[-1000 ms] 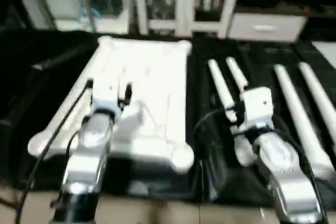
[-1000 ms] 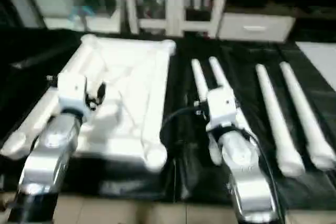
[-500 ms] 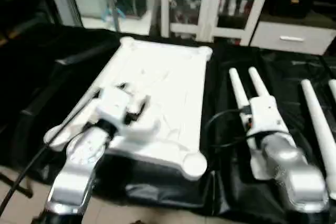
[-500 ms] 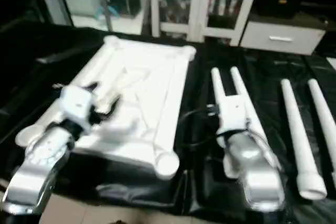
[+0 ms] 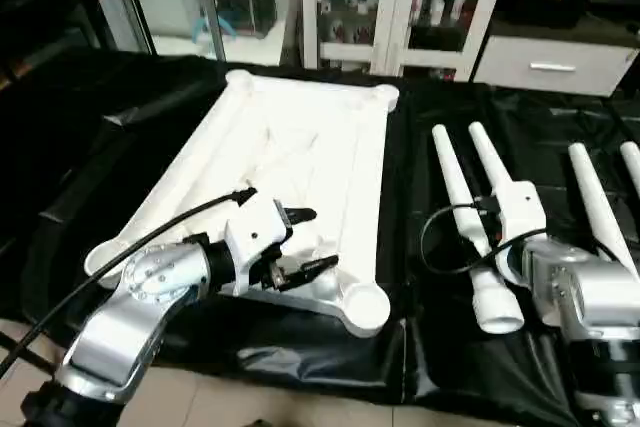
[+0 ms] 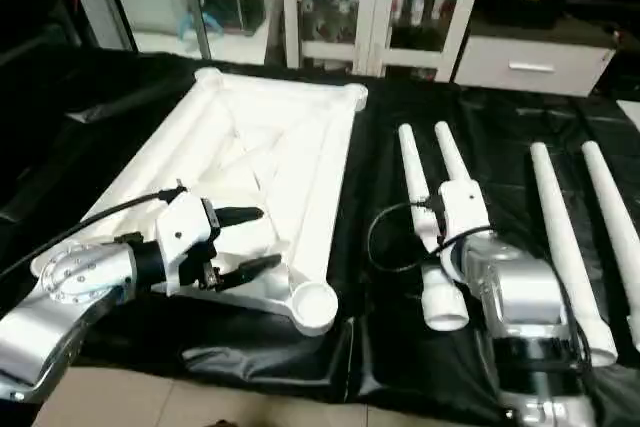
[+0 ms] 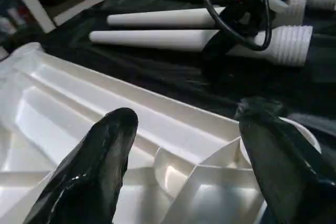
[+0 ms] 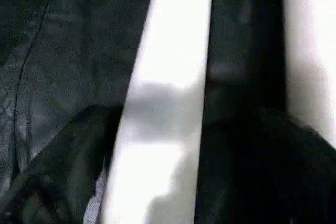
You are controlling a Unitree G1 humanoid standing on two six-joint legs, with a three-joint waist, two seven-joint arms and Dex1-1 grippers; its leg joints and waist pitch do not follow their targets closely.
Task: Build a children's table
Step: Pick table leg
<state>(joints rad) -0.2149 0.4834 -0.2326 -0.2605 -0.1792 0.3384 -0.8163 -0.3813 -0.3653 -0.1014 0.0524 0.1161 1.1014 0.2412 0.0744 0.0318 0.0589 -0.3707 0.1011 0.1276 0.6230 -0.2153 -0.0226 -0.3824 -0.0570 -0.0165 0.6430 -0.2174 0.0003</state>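
The tabletop [image 5: 300,167] lay ribbed side up on the black cover [image 5: 120,127], with four legs [image 5: 455,182] in two pairs beside it on my right. My left gripper [image 5: 312,240] hung over the tabletop's near edge by a corner socket [image 5: 367,305], fingers [image 7: 100,156] spread, holding nothing. My right gripper [image 8: 157,171] pointed down, its wide-open fingers straddling one leg [image 8: 168,93].
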